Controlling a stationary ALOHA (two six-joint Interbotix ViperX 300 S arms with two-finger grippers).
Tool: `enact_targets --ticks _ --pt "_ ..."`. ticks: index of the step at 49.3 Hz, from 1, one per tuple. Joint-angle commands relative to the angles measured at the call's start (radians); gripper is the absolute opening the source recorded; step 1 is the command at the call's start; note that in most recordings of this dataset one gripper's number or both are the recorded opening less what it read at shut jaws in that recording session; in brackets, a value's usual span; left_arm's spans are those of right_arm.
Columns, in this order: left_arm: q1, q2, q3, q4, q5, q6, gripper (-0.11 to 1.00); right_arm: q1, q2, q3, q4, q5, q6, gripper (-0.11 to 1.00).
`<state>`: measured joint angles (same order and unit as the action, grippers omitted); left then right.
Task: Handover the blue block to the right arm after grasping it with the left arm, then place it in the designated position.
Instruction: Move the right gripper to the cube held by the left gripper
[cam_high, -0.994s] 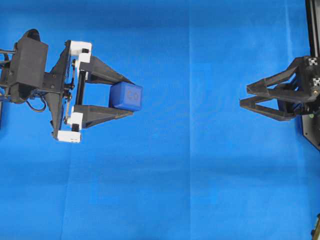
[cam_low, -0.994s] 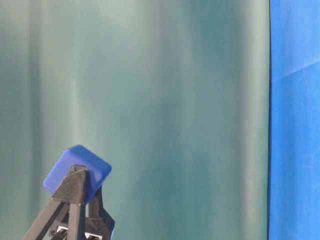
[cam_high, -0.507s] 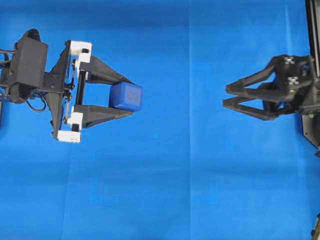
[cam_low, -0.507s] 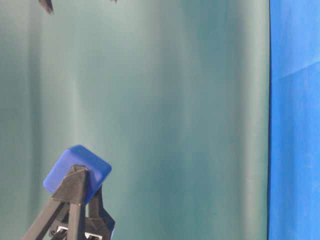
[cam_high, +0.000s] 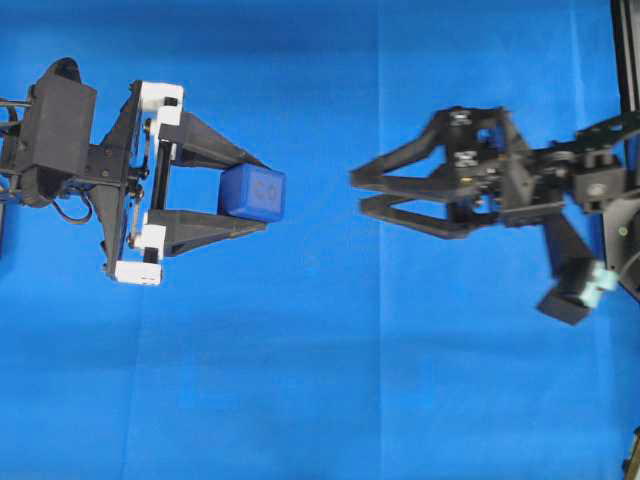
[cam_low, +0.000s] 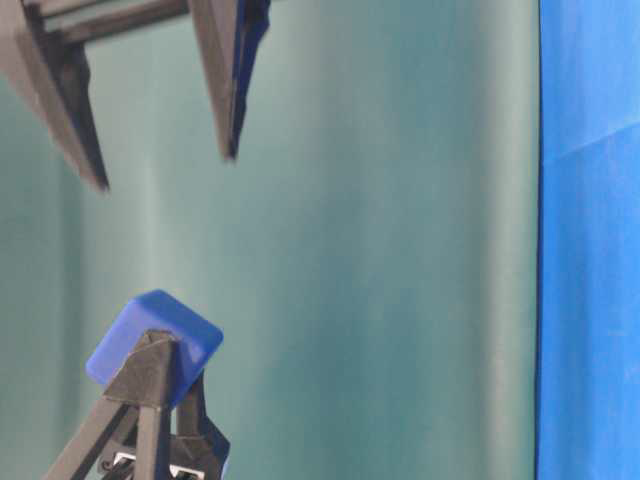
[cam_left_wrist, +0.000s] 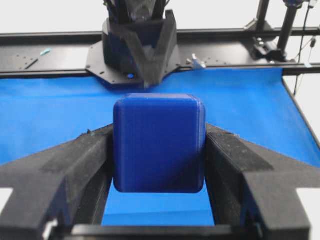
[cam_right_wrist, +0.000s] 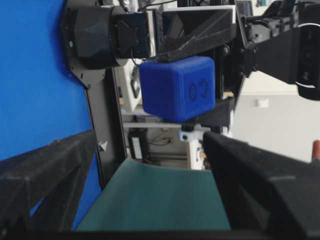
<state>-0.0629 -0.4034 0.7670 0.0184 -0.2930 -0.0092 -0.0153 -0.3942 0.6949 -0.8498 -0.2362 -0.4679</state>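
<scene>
Fingers: left gripper (cam_high: 262, 190) clamps the blue block (cam_high: 252, 192); right gripper (cam_high: 358, 190) spread wide, apart from it. Block looks light, rigid, smooth-faced. You'd take the two free faces, nr the exposed end.

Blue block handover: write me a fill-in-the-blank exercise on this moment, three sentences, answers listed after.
1. The blue block is clamped between the fingers of the ____ gripper.
2. The right gripper has its jaws ____, with nothing between them.
3. In the overhead view, a stretch of bare ____ cloth separates the right gripper's fingertips from the block.

Missing words: left; open; blue
</scene>
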Motion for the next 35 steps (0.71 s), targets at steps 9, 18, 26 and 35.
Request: enact_targets --ticks 9,18,26,35 --pt "0.003 -0.017 -0.011 -0.002 -0.005 -0.003 0.46 -0.002 0.13 -0.158 0.002 -0.008 0.002 0.93" --pt "0.002 -0.017 -0.011 -0.003 -0.005 -0.003 0.46 -0.003 0.21 -0.242 0.002 -0.006 0.0 0.93" --pt "0.002 -0.017 -0.011 -0.003 -0.003 -0.003 0.46 -0.002 0.259 -0.298 0.002 -0.005 0.0 0.93" --pt "0.003 -0.017 -0.011 -0.003 -0.003 -0.003 0.46 -0.002 0.27 -0.313 0.002 -0.002 0.0 0.93"
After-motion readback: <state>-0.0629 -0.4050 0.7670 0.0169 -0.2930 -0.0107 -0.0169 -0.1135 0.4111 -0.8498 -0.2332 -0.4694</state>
